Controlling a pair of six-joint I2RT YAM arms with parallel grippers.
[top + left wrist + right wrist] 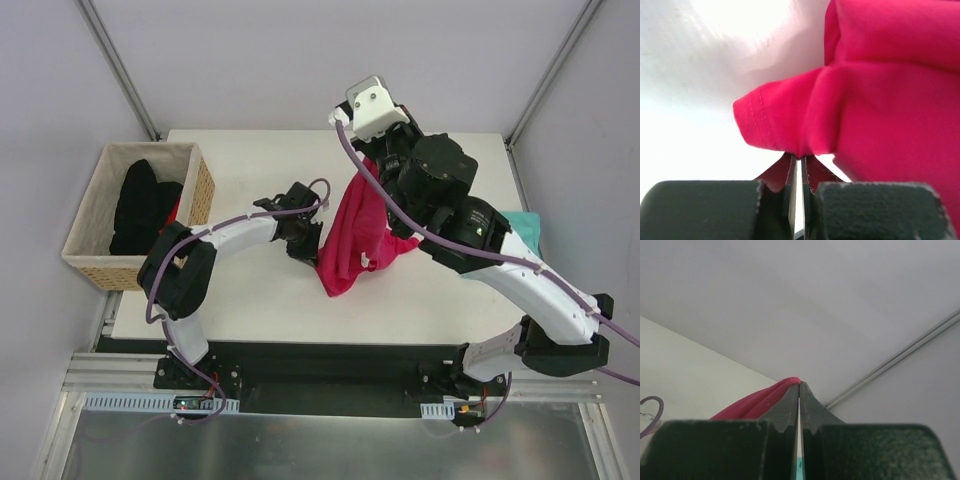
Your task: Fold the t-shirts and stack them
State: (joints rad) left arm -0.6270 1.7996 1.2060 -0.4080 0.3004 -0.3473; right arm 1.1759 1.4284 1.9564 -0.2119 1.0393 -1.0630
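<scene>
The magenta-pink t-shirt [355, 235] hangs bunched above the middle of the table. Its top is pinched in my right gripper [376, 162], which is raised high and shut on the cloth. In the right wrist view a pink fold [762, 401] shows just left of that gripper's [800, 385] closed tips. My left gripper [312, 246] is low at the shirt's left side, shut on a hemmed edge; the left wrist view shows the pink t-shirt [880, 110] squeezed between its [801, 158] jaws. The teal t-shirt [527, 228] lies at the table's right edge, mostly hidden by the right arm.
A wicker basket [205, 185] with a pale liner stands off the table's left edge and holds a black garment [140, 205]. The white table [240, 290] has bare surface at the front and back left. Frame posts rise at the back corners.
</scene>
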